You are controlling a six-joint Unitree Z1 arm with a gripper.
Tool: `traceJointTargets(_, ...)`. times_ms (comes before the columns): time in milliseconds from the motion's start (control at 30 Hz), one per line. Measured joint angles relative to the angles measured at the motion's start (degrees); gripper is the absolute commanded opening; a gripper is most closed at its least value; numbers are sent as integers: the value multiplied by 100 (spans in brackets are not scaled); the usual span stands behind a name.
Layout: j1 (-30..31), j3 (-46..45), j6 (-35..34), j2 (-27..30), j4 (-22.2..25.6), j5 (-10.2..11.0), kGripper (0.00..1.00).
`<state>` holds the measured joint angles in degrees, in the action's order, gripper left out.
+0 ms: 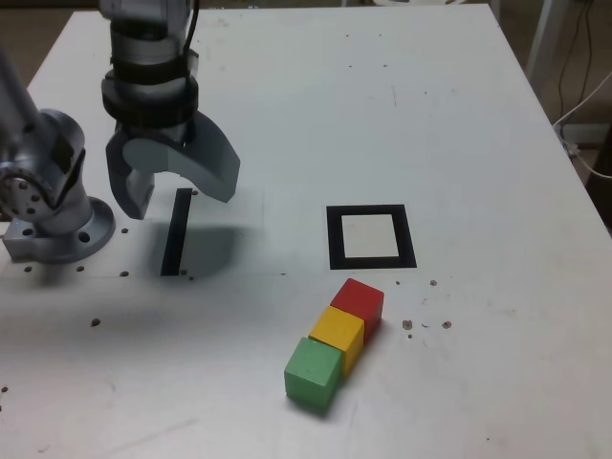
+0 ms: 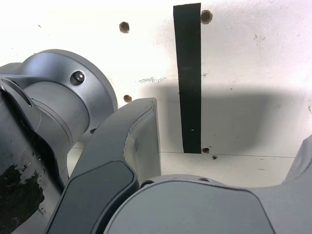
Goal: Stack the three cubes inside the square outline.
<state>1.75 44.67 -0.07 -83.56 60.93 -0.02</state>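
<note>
- My claw point(image 1: 175, 196) hangs over the table's point(image 1: 287, 96) far-left part in the exterior view, pointing down, jaws spread wide with nothing between them.
- In that view one finger point(image 1: 137, 191) sits at about 9 o'clock of the gap and the broader one point(image 1: 212, 167) at about 3 o'clock.
- In the wrist view my claw point(image 2: 226, 141) shows one finger point(image 2: 129, 141) clearly; the other only peeks in at the frame's edge.
- A narrow black strip point(image 1: 176, 232) lies on the table just under the gap, at about 6 o'clock from my claw in the exterior view; the same strip point(image 2: 188, 78) runs between my fingers in the wrist view, with my shadow across it.
- My arm's base point(image 1: 48, 206) stands at about 9 o'clock from the claw, close beside it.
- The outline point(image 1: 370, 237) lies flat at about 3 o'clock from my claw, well apart, its white centre bare.
- The cubes sit outside the outline, near it at about 6 o'clock, in a slanted touching row.
- The red cube point(image 1: 359, 301) is nearest the outline, the yellow cube point(image 1: 338, 332) is in the middle, and the green cube point(image 1: 313, 371) lies farthest, at about 7 o'clock of the red one.
- All three rest on the table, none stacked.
- Small dark holes point(image 1: 426, 325) dot the table just at 3 o'clock of the cubes.
</note>
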Motion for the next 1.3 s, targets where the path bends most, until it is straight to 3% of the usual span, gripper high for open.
traceJointTargets(633, 11, 26, 15, 0, -7, -8, 100)
traceJointTargets(1100, 699, 932, -17, -505, 87, -85, 100)
traceJointTargets(1300, 1118, 1479, -40, -676, 394, -78, 100)
